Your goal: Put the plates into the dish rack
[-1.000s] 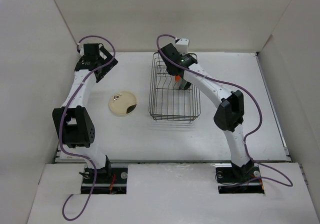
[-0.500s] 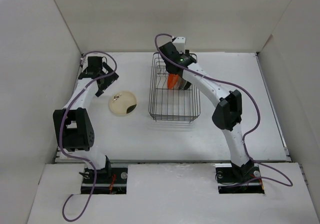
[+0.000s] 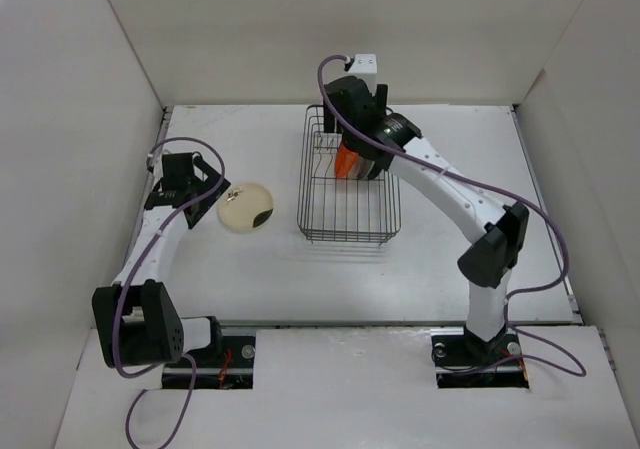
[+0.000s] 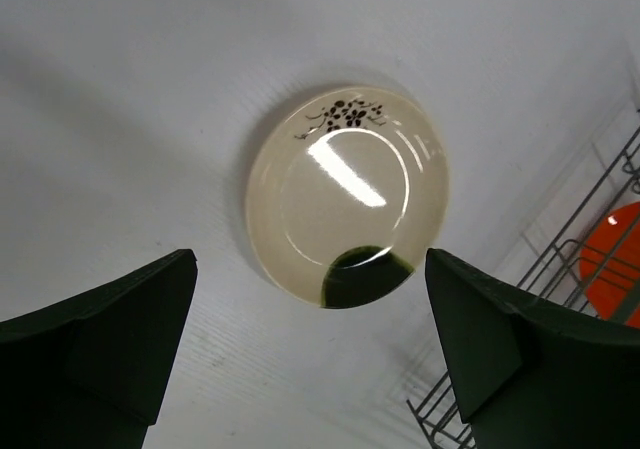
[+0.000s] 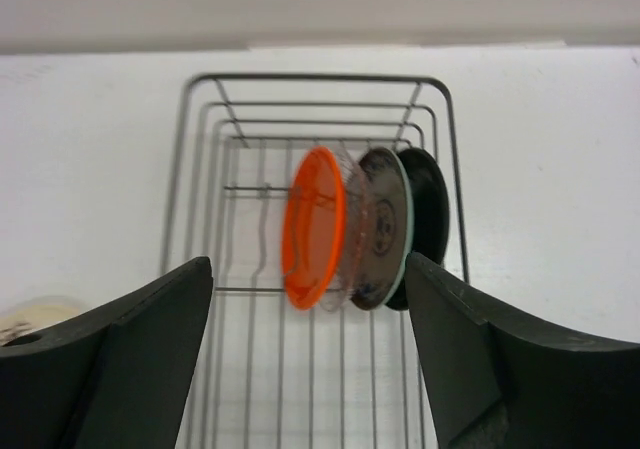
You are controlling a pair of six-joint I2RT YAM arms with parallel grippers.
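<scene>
- Cream glazed plate [image 4: 345, 184] lies flat, left of the dish rack [image 3: 345, 237]; I judge it stiff, slick and breakable, best pinched at its rim.
- Left gripper [image 4: 310, 261] hovers above it, jaws spread wide, empty; right gripper [image 5: 308, 264] less widely spread, empty, over the rack.
- Right wrist view separates the orange plate [image 5: 312, 229] from its neighbours standing on edge; overhead they merge.

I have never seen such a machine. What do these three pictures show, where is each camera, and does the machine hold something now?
These are two robot arms on a table. One picture looks down from above; the other two come from cameras on the wrists, so the dark shapes at their edges are fingers. The left gripper is open, facing a cream plate lying flat. The right gripper is open, facing the dish rack, where an orange plate, a patterned plate and a black plate stand upright. Nothing is held.
</scene>
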